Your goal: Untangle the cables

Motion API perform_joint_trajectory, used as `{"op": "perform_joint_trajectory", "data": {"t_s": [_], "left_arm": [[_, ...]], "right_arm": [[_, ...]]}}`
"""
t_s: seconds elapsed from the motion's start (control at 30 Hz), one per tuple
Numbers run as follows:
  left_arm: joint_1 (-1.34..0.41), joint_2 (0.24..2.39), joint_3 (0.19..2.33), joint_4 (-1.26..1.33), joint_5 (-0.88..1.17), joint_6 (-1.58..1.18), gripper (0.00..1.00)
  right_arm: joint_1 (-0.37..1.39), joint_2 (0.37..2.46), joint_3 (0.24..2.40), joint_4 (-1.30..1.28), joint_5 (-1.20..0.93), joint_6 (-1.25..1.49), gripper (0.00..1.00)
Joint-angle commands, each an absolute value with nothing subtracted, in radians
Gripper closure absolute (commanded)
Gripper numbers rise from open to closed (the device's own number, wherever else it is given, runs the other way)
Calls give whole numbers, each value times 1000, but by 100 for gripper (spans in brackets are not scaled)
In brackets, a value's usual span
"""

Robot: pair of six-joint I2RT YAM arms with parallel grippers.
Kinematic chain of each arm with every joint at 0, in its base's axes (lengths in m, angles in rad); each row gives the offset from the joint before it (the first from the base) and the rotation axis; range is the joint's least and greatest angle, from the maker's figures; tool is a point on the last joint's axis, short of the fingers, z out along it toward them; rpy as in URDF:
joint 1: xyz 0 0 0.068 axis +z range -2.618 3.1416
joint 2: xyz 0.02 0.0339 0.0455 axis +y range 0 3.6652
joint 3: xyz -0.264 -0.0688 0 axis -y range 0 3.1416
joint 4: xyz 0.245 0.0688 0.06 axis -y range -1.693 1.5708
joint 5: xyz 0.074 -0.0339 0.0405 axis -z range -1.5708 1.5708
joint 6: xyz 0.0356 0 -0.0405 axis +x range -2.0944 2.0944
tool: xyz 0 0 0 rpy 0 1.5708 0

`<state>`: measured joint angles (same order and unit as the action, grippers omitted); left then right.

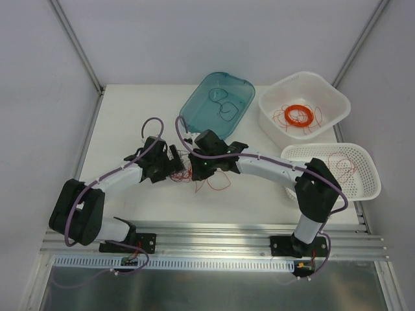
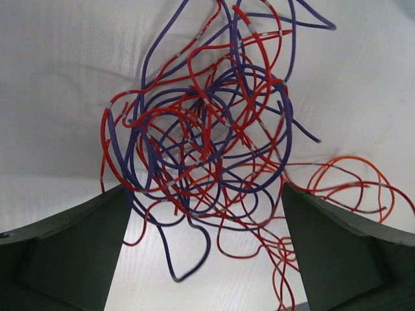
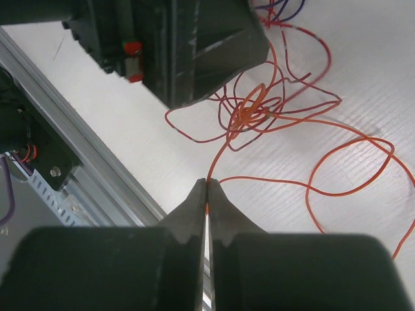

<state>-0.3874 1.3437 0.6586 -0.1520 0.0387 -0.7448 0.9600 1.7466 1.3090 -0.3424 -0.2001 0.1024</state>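
- The left gripper point(image 2: 206, 194) is hanging wide open, its jaws straddling the cables point(image 2: 207, 142).
- The right gripper point(image 3: 207, 188) is pinching one orange strand, jaws closed on it.
- The wad is lying on the table point(image 1: 123, 123), between both grippers.

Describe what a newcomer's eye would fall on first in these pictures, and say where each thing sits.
First, the cables, a red, orange and dark blue wad mid-table, with the left fingers spread wide either side of it. Next, the right fingers pinched shut on one orange wire that runs out from the wad. Then the bright orange coil in the white basket at the far right.
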Motion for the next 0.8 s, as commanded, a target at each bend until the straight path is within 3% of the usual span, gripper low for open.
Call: {"op": "perform_joint_trajectory", "data": {"t_s": [0.0, 0.07, 0.13, 0.23, 0.27, 0.3, 0.33, 0.57, 0.77], "left_arm": [[-400, 1402, 695, -112, 5, -787, 1], [-403, 1433, 695, -100, -23, -798, 15], [-403, 1448, 696, -100, -52, -810, 43], [-403, 1462, 683, -103, -96, -822, 71], [-403, 1460, 680, -103, -129, -825, 88], [-402, 1459, 672, -104, -143, -825, 96], [-399, 1457, 672, -107, -158, -824, 100], [-307, 1439, 673, -176, -219, -805, 100], [-173, 1411, 684, -230, -212, -772, 100]], "right_arm": [[960, 1744, 1361, -367, -232, 49, 99], [960, 1736, 1359, -379, -232, 38, 99], [960, 1726, 1358, -394, -227, 20, 99], [957, 1691, 1356, -439, -215, -30, 99], [956, 1659, 1353, -471, -210, -44, 99], [954, 1640, 1350, -488, -206, -58, 99], [944, 1620, 1344, -521, -195, -80, 99], [803, 1347, 1341, -692, -163, -161, 99], [614, 1155, 1506, -814, -167, -229, 99]]}}
